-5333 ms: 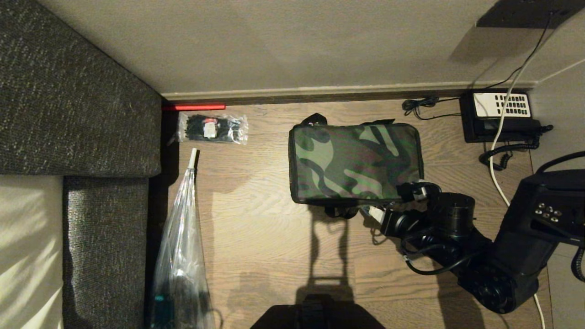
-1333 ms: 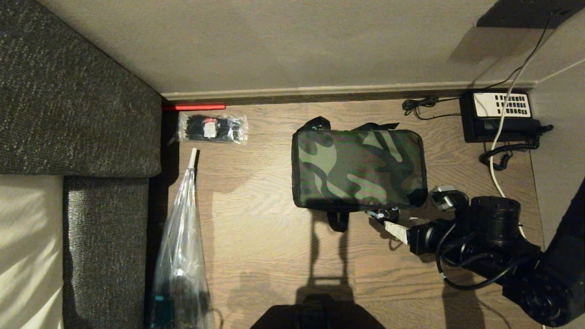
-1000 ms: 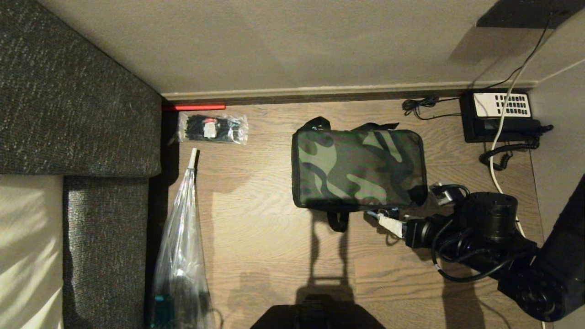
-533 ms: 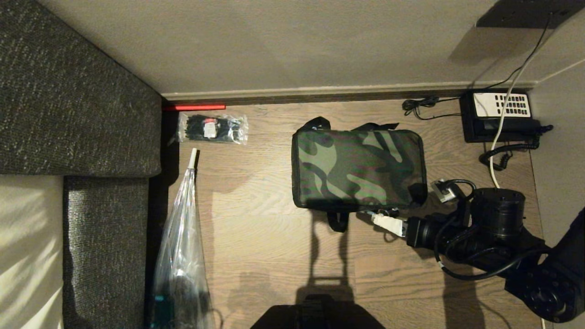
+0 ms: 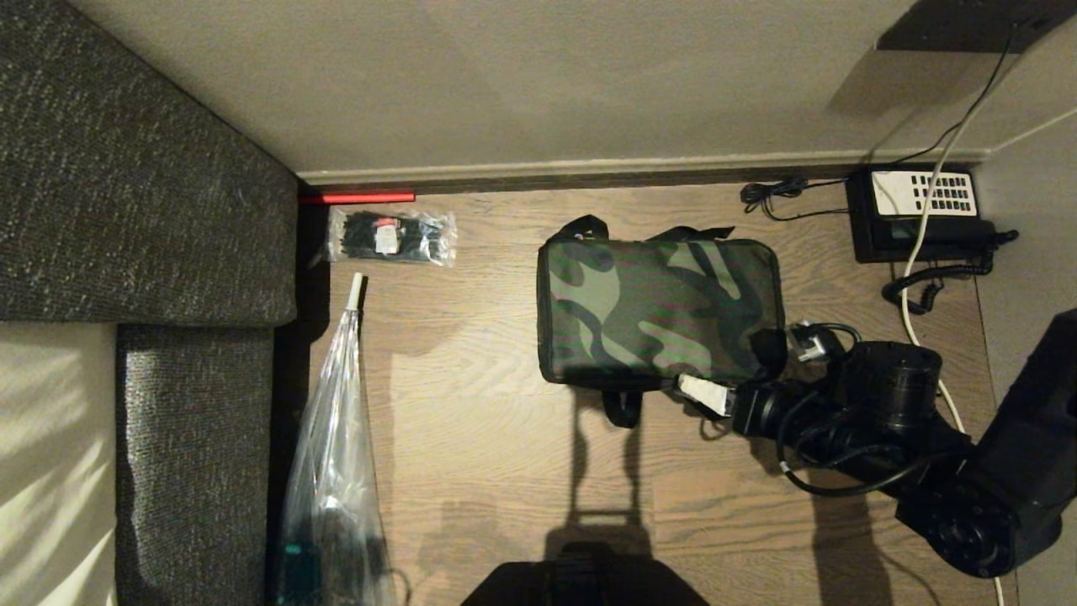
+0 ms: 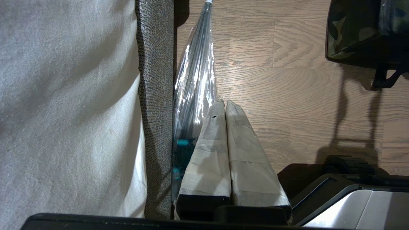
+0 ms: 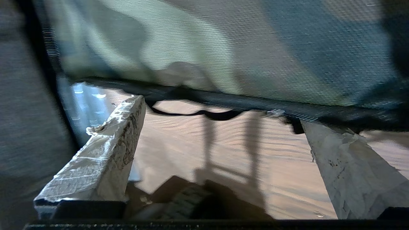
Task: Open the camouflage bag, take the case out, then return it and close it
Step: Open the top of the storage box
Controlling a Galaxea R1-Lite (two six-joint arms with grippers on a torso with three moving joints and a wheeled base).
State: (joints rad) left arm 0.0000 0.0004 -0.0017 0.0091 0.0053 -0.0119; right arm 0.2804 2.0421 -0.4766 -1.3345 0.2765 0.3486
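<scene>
Right arm reaches in from the lower right of the head view, forearm angled up and leftward, black cables looping beside the wrist. Right gripper (image 5: 740,370) has its taped fingers (image 7: 105,150) spread wide, nothing between them. Left gripper (image 6: 225,105) points downward, its two taped fingers (image 6: 246,159) pressed flat together, holding nothing; that arm hangs parked.

Bare wooden floor (image 5: 480,421) between camouflage bag (image 5: 660,307) and clear plastic bag (image 5: 332,454); telephone (image 5: 917,215) crowding the far right corner.
</scene>
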